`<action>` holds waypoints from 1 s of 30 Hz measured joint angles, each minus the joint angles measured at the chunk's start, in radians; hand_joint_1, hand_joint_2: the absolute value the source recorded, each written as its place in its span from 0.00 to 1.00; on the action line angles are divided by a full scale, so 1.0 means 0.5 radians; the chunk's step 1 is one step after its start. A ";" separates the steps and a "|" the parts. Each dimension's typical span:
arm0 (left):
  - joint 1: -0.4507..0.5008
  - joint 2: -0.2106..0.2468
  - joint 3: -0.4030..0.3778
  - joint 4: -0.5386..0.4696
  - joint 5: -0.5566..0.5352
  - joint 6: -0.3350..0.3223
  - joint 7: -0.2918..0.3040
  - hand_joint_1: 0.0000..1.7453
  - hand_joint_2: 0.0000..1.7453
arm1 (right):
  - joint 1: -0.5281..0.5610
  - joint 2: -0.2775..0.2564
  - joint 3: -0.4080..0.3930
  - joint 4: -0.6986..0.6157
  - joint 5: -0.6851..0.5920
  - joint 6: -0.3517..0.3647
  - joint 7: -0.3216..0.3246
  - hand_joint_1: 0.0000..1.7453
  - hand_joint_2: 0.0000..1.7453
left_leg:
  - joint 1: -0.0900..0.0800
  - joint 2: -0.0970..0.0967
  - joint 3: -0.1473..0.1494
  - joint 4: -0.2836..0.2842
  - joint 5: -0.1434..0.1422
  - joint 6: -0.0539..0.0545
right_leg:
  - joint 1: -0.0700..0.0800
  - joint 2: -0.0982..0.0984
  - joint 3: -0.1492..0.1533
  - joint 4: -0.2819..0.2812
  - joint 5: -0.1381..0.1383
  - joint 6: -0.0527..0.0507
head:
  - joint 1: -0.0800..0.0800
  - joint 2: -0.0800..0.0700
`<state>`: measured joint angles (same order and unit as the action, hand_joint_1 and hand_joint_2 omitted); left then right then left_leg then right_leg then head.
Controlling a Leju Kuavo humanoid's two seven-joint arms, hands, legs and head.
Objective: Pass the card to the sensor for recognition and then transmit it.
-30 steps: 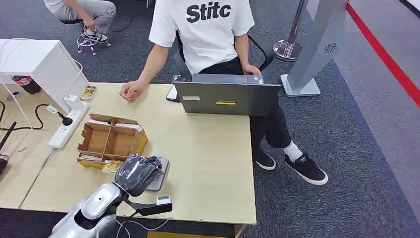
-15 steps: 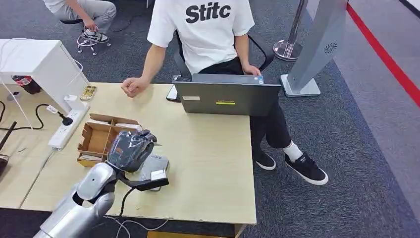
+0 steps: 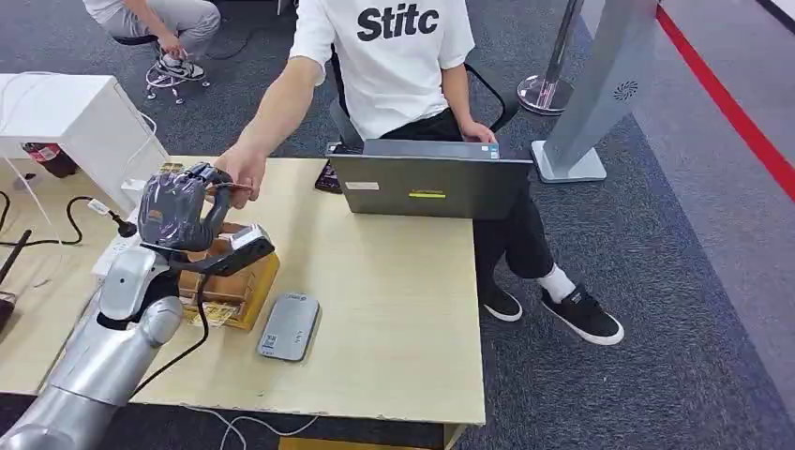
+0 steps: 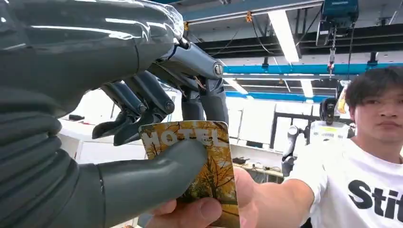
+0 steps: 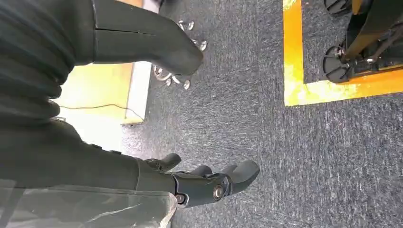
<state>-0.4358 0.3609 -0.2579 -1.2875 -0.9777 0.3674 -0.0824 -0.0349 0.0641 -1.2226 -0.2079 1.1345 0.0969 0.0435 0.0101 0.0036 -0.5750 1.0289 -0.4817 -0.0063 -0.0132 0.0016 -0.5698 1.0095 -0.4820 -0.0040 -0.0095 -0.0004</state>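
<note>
Grey thumb and dark fingers of the left hand [image 4: 157, 142] pinch the hotel card [image 4: 209, 166], raised upper left in the head view so the person's hand [image 3: 242, 173] can take it; the sensor [image 3: 289, 325] lies lower centre. Right hand [image 5: 209, 183] hangs open, holding nothing.

On the table [image 3: 394, 309], the sensor [image 3: 289, 326] lies flat near the front edge, just right of the cardboard divider box [image 3: 230, 281], with the laptop [image 3: 431, 183] behind it at the far edge. The left hand [image 3: 178, 208] is raised above the box, meeting the person's hand [image 3: 242, 172] from across the table; the card [image 4: 209, 164] sits between them, touched by both. A power strip [image 3: 120, 248] lies left of the box.
</note>
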 joint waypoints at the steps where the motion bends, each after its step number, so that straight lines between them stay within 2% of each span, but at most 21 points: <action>1: -0.002 0.000 0.003 0.005 0.000 0.001 -0.004 1.00 1.00 | 0.000 0.000 0.000 0.000 0.000 0.000 0.000 0.00 1.00 | 0.000 0.001 0.000 0.000 0.000 0.000 | 0.000 0.000 0.000 0.000 0.000 0.000 | 0.000 0.000; 9: -0.016 -0.002 0.018 0.047 0.004 0.003 -0.009 1.00 1.00 | 0.000 0.000 -0.001 0.000 0.000 0.001 0.000 0.00 1.00 | 0.000 0.002 0.000 0.000 0.000 0.000 | 0.000 0.003 -0.001 0.000 0.000 0.000 | 0.000 0.000; 10: -0.017 -0.004 0.021 0.054 0.010 0.011 -0.011 0.10 1.00 | 0.000 0.000 -0.001 0.000 -0.001 0.001 -0.001 0.00 1.00 | 0.000 0.003 0.000 0.000 -0.001 0.000 | 0.000 0.004 -0.001 0.000 0.000 0.000 | 0.000 0.000; 11: -0.016 -0.006 0.023 0.062 0.020 0.024 -0.016 0.00 1.00 | 0.000 0.000 -0.002 0.000 -0.009 0.005 -0.001 0.00 1.00 | 0.000 0.004 0.000 0.000 -0.001 0.000 | 0.000 0.005 -0.001 0.000 0.000 0.000 | 0.000 0.000; 16: 0.025 -0.024 0.027 0.069 0.053 0.063 -0.062 0.00 1.00 | -0.001 0.000 -0.009 0.001 -0.024 0.001 0.003 0.00 1.00 | 0.000 0.003 -0.001 0.000 -0.003 0.000 | 0.000 0.004 -0.001 -0.001 -0.001 0.000 | 0.001 0.000; 19: 0.145 -0.034 0.027 0.016 0.118 0.010 -0.166 0.00 1.00 | 0.000 0.000 -0.027 0.001 -0.033 0.001 0.009 0.00 1.00 | 0.000 0.004 -0.001 0.000 -0.003 0.000 | 0.000 0.005 -0.001 -0.001 -0.001 0.000 | 0.000 0.000; 22: 0.382 -0.062 0.023 -0.176 0.352 -0.212 -0.344 0.00 1.00 | 0.004 0.000 -0.061 0.001 -0.069 0.006 0.003 0.00 1.00 | -0.001 0.005 -0.001 0.000 -0.005 0.000 | 0.000 0.006 -0.003 -0.002 -0.002 0.001 | 0.000 0.000; 24: 0.532 -0.072 -0.011 -0.318 0.382 -0.305 -0.425 0.00 1.00 | 0.005 0.001 -0.079 0.002 -0.075 0.007 -0.004 0.00 1.00 | 0.000 0.005 -0.001 0.000 -0.006 -0.001 | 0.000 0.006 -0.003 -0.002 -0.002 0.001 | 0.000 0.000; 26: 0.694 -0.072 -0.081 -0.476 0.333 -0.340 -0.475 0.00 1.00 | 0.006 0.001 -0.097 0.002 -0.082 0.006 -0.012 0.00 1.00 | -0.001 0.005 -0.001 0.000 -0.007 0.000 | 0.000 0.006 -0.003 -0.002 -0.003 0.001 | 0.000 0.000; 30: 0.904 -0.032 -0.207 -0.690 0.197 -0.345 -0.487 0.00 1.00 | 0.007 0.001 -0.125 0.004 -0.086 0.004 -0.022 0.00 1.00 | 0.000 0.005 -0.001 0.000 -0.009 0.002 | 0.000 0.005 -0.002 -0.002 -0.005 0.003 | 0.001 0.000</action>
<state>0.0160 0.3447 -0.3612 -1.6326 -0.8791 0.1946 -0.3258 -0.0316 0.0645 -1.2852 -0.2060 1.0914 0.0988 0.0324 0.0100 0.0060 -0.5755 1.0288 -0.4861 -0.0054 -0.0134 0.0043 -0.5707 1.0085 -0.4844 -0.0027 -0.0092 -0.0004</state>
